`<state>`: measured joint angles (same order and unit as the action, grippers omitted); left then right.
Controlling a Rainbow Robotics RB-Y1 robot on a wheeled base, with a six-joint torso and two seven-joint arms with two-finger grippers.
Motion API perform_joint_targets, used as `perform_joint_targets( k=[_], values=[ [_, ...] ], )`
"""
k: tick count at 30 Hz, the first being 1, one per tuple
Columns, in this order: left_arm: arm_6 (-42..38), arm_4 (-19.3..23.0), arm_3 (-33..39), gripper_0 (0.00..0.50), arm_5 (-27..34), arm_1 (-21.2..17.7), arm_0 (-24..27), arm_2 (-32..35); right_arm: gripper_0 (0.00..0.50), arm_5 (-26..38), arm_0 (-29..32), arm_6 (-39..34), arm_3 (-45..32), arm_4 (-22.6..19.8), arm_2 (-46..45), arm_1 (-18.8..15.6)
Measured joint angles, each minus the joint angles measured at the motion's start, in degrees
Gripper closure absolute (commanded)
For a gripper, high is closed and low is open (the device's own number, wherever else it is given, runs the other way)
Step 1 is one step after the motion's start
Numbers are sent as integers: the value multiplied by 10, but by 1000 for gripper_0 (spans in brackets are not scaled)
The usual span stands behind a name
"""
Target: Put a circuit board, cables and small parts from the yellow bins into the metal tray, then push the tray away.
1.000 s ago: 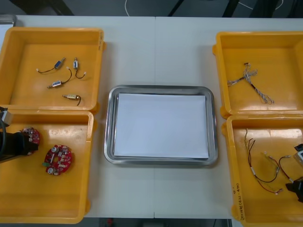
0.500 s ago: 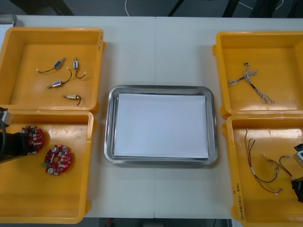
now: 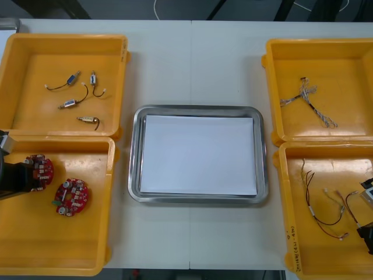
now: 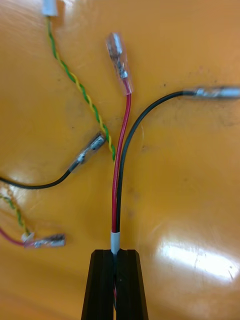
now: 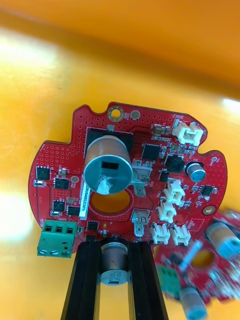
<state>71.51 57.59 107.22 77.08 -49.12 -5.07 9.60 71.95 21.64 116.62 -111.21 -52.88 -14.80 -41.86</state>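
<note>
Board (image 5: 125,175) pinched in the left tool (image 5: 116,247), in the near left bin (image 3: 58,245), just beside a second board (image 3: 72,197). In the near right bin (image 3: 315,256) the right tool (image 4: 116,255) clamps a red-and-black cable (image 4: 120,190). Farther off, the white-lined tray (image 3: 135,151) lies on the counter (image 3: 192,70).

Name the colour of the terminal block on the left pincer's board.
Terminal block: green, best in left wrist view.
</note>
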Motion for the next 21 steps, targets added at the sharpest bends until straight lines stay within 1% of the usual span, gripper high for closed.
perform_joint_targets(
  k=[6, 11, 18, 21],
  values=[
    [0, 5, 60, 500, 80, 0, 0, 50, 500, 79, 0, 0, -60, -20, -63, 0],
    [0, 5, 99, 500, 144, -2, 13, 67, 500, 142, -7, 0, -106, -22, -110, 0],
    [0, 6, 141, 499, 238, -4, 73, 66, 500, 226, -37, 0, -153, -25, -155, 0],
    [-2, 7, 164, 500, 265, -4, 104, 57, 500, 268, -57, 0, -172, -26, -168, 0]
  ],
)
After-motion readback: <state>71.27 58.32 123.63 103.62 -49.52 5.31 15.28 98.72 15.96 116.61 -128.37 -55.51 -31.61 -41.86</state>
